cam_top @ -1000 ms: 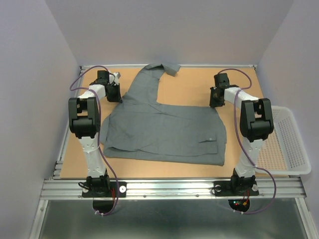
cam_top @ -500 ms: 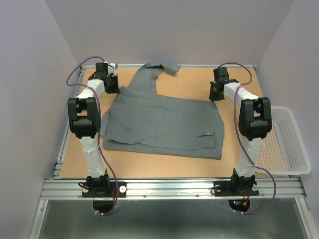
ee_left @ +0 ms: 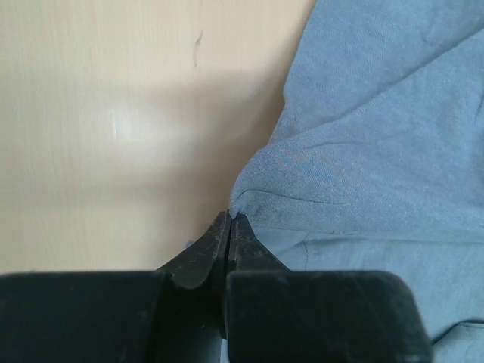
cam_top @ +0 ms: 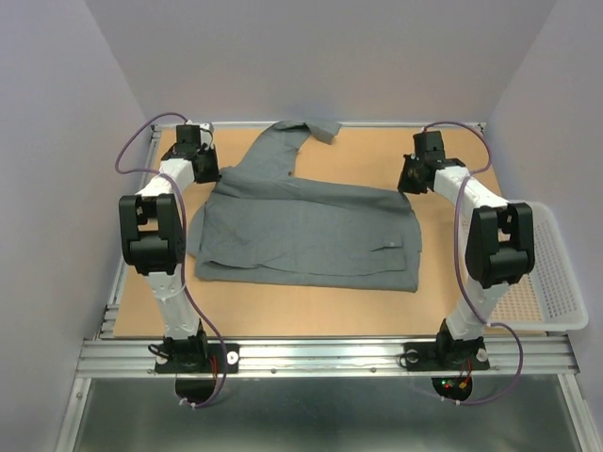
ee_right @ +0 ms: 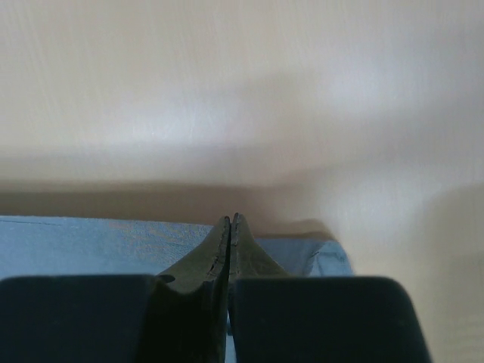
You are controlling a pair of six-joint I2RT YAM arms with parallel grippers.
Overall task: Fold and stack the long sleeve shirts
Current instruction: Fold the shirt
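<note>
I'm dragging the shirt [cam_top: 301,231] flat toward the far side of the worktop [cam_top: 367,155], readying the fold. My left fingers [ee_left: 200,257] are pinching its edge. My right fingers [ee_right: 200,261] are already shut at its corner, hold on cloth unclear.

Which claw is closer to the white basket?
The right claw. The white mesh basket sits off to its right; the left claw is across the grey shirt, farther away.
</note>
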